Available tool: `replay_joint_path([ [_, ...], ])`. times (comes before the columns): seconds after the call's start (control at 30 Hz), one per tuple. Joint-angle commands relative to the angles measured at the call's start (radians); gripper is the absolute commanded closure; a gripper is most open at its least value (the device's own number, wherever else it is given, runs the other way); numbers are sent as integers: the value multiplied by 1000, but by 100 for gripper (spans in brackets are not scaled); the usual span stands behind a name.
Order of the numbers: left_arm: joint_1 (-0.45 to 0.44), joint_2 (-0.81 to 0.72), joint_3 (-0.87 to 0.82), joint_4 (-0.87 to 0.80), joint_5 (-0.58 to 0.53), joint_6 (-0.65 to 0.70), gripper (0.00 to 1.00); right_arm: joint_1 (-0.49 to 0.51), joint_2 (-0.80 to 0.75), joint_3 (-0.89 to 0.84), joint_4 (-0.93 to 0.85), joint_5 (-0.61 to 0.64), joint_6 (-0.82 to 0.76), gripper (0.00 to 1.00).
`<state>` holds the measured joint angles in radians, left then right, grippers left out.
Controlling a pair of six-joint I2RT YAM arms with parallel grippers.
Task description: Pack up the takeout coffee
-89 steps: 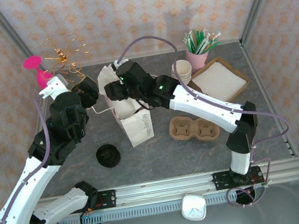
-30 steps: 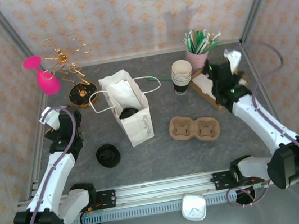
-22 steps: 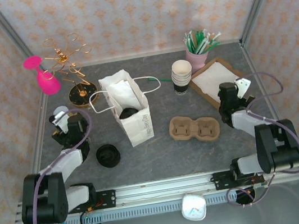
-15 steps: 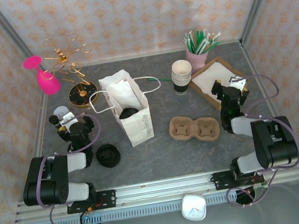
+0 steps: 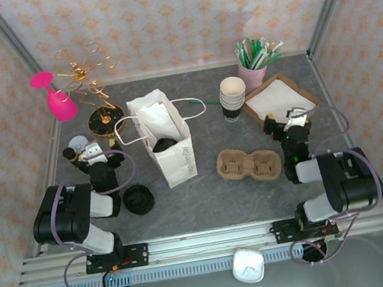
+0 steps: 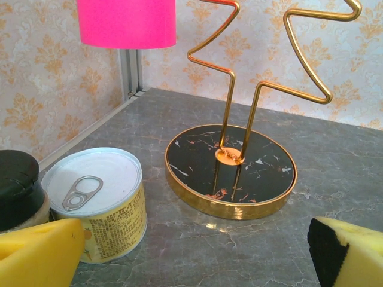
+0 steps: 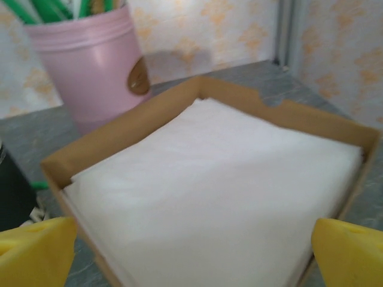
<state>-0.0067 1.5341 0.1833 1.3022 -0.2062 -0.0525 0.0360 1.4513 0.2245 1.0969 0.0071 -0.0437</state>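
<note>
- grey marble-look worktop (image 5: 211,200), peach patterned wallpaper (image 5: 171,15) all round
- takeout coffee (image 5: 165,145) sits down inside the white paper bag (image 5: 178,163)
- left jaws and right jaws both wide apart, holding nothing

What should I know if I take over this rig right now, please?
Left gripper: open, empty, low over the table, facing the gold stand.
Right gripper: open, empty, facing the napkin tray.
Takeout coffee: inside the white paper bag, which stands upright and open.
Done: coffee appears packed; both arms are folded near their bases.
Left: probably only a check. The loose black lid lies beside the bag.
</note>
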Motion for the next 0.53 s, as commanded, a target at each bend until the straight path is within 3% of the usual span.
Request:
replay_joint_path([
  [0.0,-9,2,13,56,13,10,1,4,99,-26,265,-1,-5,0],
  [0.03,-9,0,13,49,13,9,1,4,62,21,92,20,11,0],
  [0.1,-9,4,12,60,14,10,1,3,87,-15,211,13,4,0],
  [0.17,-9,1,13,54,15,10,1,0,61,17,102,3,6,0],
  [0.37,-9,3,15,52,25,14,1,-3,76,27,105,-10,5,0],
  [0.5,-6,-2,18,37,166,55,1,-5,63,12,119,-13,4,0],
])
